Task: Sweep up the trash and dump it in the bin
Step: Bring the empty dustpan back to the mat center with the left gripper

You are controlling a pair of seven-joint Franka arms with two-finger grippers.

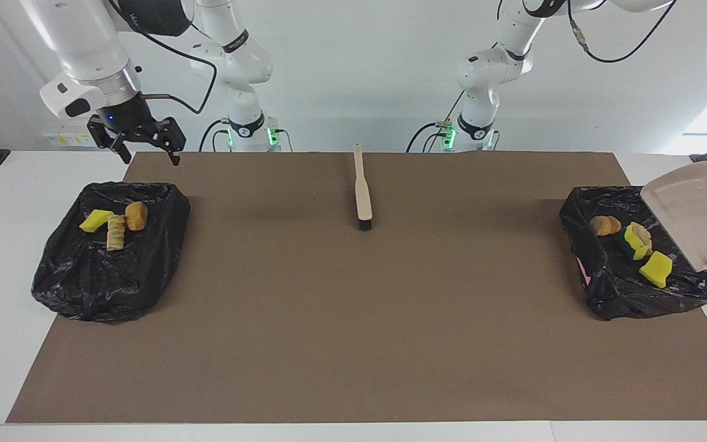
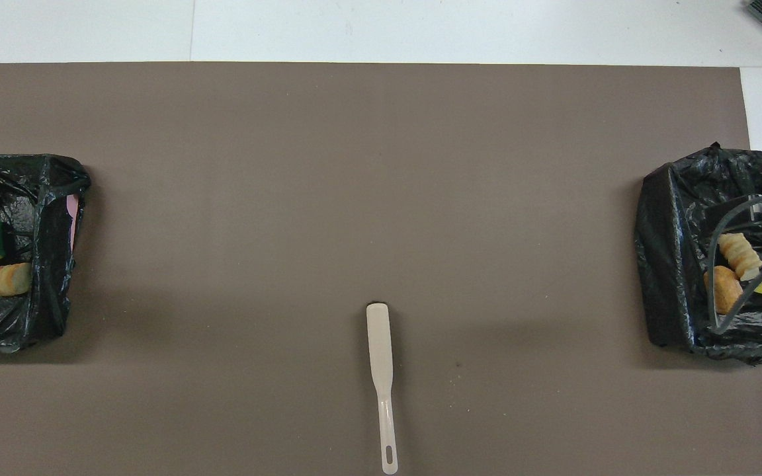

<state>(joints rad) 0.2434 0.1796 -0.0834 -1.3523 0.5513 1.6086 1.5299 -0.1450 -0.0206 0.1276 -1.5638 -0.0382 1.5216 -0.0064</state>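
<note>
At the left arm's end stands a bin (image 1: 636,294) lined with a black bag (image 2: 24,317). In it lies trash: an orange chunk (image 1: 604,225), a yellow-and-green one (image 1: 634,238) and a yellow one (image 1: 656,269). The beige dustpan (image 1: 697,215) hangs tilted over that bin, bare inside. Its handle runs out of view, and so does my left gripper, shut on it. The bin at the right arm's end (image 1: 108,276) holds a yellow chunk (image 1: 97,220), a striped beige one (image 1: 116,232) and an orange one (image 1: 136,215). My right gripper (image 1: 150,156) hangs open and holds nothing, above that bin's edge.
The brush (image 1: 363,190) lies on the brown mat (image 1: 353,319) midway between the bins, close to the robots. Its black bristles point away from them. The right arm's cable (image 2: 718,297) loops over its bin.
</note>
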